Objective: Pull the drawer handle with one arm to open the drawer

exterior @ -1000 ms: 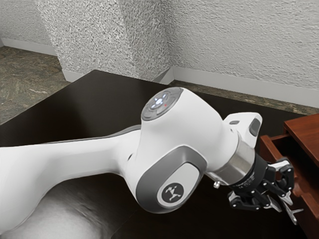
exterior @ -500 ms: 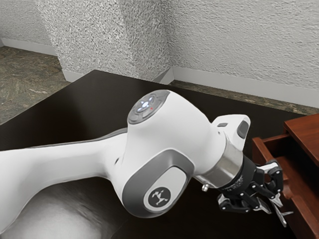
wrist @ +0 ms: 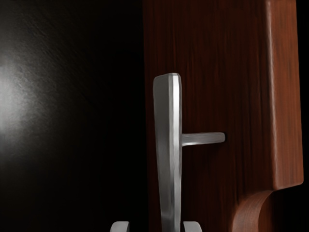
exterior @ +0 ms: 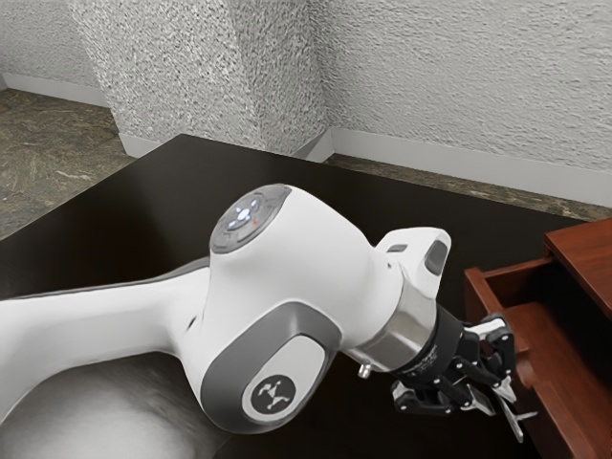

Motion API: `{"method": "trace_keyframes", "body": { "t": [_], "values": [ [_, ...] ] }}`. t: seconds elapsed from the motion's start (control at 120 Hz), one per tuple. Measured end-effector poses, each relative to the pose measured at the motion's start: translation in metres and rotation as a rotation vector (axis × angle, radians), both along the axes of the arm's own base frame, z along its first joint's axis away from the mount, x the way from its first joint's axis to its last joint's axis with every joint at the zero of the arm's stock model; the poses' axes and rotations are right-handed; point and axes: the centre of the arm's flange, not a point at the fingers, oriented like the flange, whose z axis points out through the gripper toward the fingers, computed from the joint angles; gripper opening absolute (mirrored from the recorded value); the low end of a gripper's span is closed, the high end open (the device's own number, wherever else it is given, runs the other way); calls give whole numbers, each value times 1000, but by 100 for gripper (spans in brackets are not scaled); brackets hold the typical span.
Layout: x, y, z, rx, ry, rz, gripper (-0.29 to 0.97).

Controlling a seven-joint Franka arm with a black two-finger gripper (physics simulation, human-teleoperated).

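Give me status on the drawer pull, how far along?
Done: the end effector is at the metal handle, and the wooden drawer stands partly out of its cabinet. In hand: the pull, with the arm reaching in from the exterior view's left. Left: any further travel. I can't tell how much the drawer has to go.

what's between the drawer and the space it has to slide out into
Nothing visible. The gripper straddles the handle, and the dark tabletop ahead of the drawer front shows no object in its path.
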Motion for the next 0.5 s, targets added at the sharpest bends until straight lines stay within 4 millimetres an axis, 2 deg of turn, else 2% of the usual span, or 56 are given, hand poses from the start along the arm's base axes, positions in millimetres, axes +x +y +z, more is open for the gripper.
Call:
{"method": "trace_keyframes", "body": {
  "t": [0.5],
  "values": [
    [-20,15,1,11,-17,20,4]
  ]
}}
